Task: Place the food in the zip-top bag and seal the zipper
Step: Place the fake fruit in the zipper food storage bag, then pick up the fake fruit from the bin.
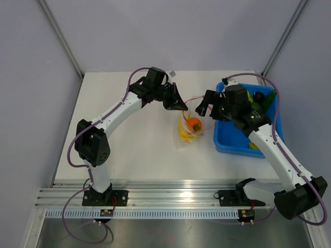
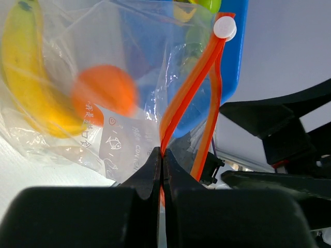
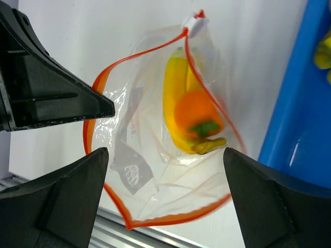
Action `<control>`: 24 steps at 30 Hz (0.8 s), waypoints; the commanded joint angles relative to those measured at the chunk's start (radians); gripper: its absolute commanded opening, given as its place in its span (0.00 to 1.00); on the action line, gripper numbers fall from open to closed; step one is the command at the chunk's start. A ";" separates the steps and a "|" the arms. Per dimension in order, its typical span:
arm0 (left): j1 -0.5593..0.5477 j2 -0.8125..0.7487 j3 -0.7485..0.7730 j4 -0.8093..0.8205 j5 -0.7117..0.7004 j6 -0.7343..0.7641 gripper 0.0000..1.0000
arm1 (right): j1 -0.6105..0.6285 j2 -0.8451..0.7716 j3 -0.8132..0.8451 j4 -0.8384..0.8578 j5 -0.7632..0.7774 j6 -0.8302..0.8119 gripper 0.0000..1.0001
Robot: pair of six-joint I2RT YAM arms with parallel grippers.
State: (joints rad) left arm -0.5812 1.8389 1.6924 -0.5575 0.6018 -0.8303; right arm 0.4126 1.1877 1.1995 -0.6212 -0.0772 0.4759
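Note:
The clear zip-top bag [image 1: 186, 138] lies on the white table between the arms, its mouth pulled wide open. A yellow banana bunch [image 3: 173, 85] and a round orange fruit with a green stem [image 3: 195, 112] lie inside it; I see no pink-red fruit apart from that one. My left gripper [image 2: 163, 152] is shut on the orange-red zipper strip [image 2: 192, 85] and holds that edge up. It also shows in the top view [image 1: 182, 106]. My right gripper [image 3: 165, 152] is open and empty, just above the bag's mouth, touching nothing. The white slider [image 3: 195, 21] sits at the zipper's far end.
A blue plastic bin [image 1: 232, 142] stands right of the bag, under my right arm, with green toy items [image 1: 257, 99] and a yellow one inside. The table's metal front rail [image 1: 170, 199] runs along the near edge. My two grippers are close together over the bag.

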 commanded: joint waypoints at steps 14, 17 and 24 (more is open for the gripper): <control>-0.003 -0.063 -0.002 0.030 0.030 0.019 0.00 | -0.247 -0.017 -0.055 0.060 0.315 -0.184 0.97; -0.003 -0.066 -0.007 0.034 0.030 0.019 0.00 | -0.250 0.001 -0.136 0.145 0.317 -0.353 0.95; -0.003 -0.061 -0.019 0.059 0.044 0.007 0.00 | -0.265 -0.001 -0.267 0.324 0.233 -0.543 0.96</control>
State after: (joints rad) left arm -0.5812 1.8385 1.6897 -0.5491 0.6071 -0.8280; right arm 0.1585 1.1881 0.9417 -0.4454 0.2096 0.0715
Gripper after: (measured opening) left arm 0.005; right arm 0.961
